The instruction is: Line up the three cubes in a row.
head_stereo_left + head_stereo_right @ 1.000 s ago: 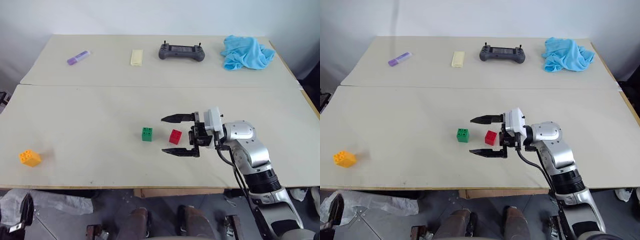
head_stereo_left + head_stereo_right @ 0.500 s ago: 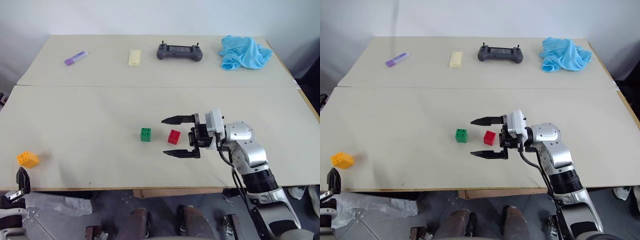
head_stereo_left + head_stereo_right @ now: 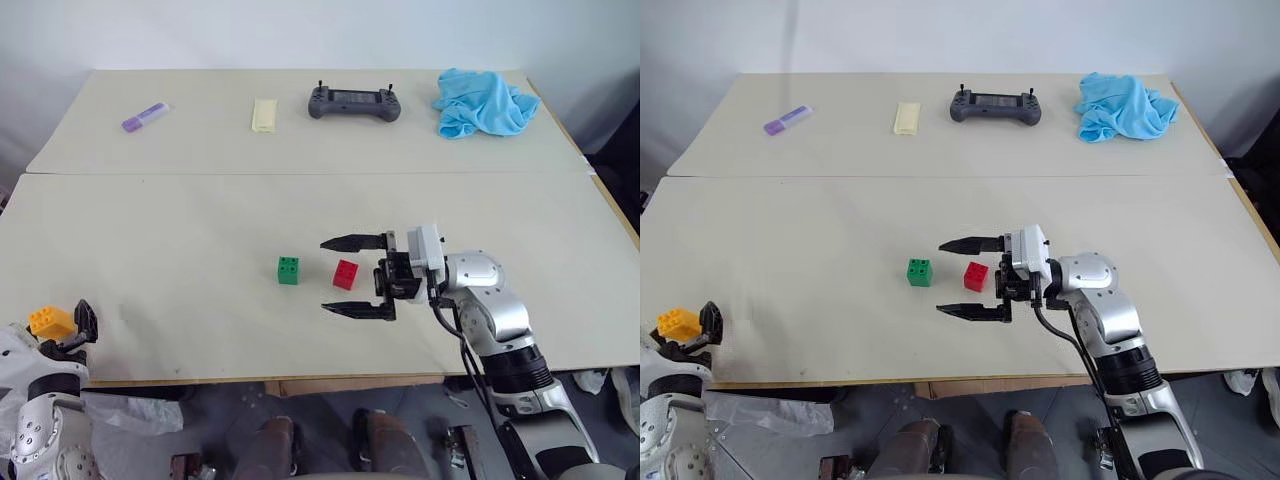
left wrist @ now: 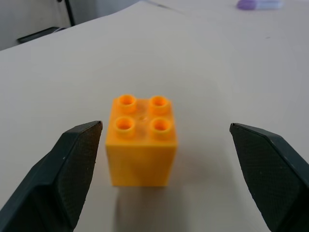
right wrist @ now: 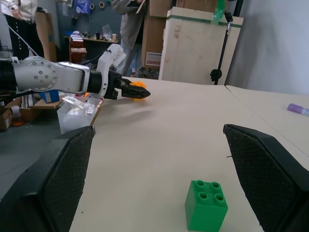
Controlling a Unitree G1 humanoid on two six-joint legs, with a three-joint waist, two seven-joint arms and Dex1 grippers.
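Now the left gripper [image 4: 164, 145] has reached the orange cube [image 4: 141, 140].

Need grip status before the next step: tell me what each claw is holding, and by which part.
Nothing is held. The left claw stands open around the orange cube without touching it; the right claw stands open beside the red cube.

The right end effector [image 3: 352, 276] points left, low above the tabletop, fingers wide apart. The left end effector [image 4: 169, 169] is level, fingers spread wide too.
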